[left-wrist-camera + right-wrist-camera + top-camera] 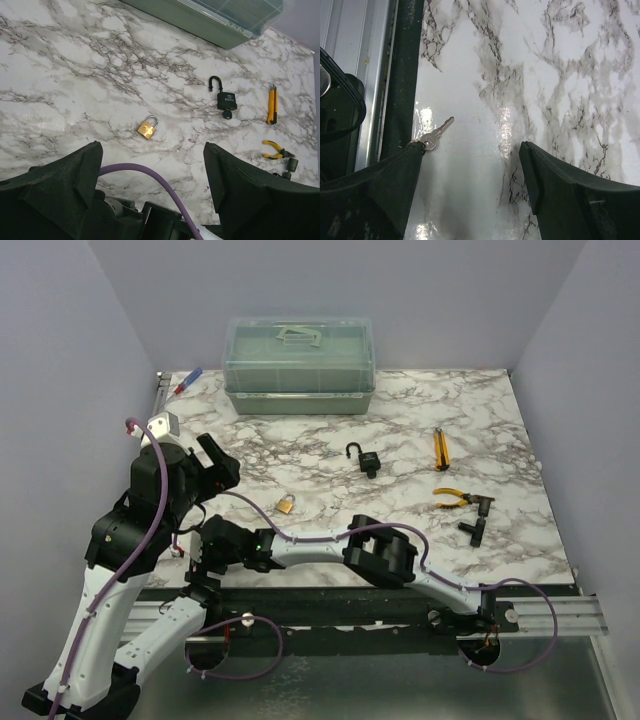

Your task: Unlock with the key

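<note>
A black padlock (368,459) (226,100) lies mid-table with its shackle swung open. The key's black head (227,114) sticks out of the padlock's lower end. A small brass padlock (286,503) (148,127) lies shut nearer the arms. My left gripper (222,465) (151,150) hangs open above the table's left side, holding nothing. My right gripper (208,545) (471,147) reaches across to the front left edge, open and low over bare marble. A small silver key on a ring (432,136) lies beside its left finger (385,190), with the ring partly hidden under that finger.
A green lidded toolbox (298,365) stands at the back. A yellow utility knife (439,448), yellow pliers (455,498) and black fittings (475,528) lie on the right. A red-and-blue pen (187,383) lies at the back left. The dark front rail (405,75) borders the table.
</note>
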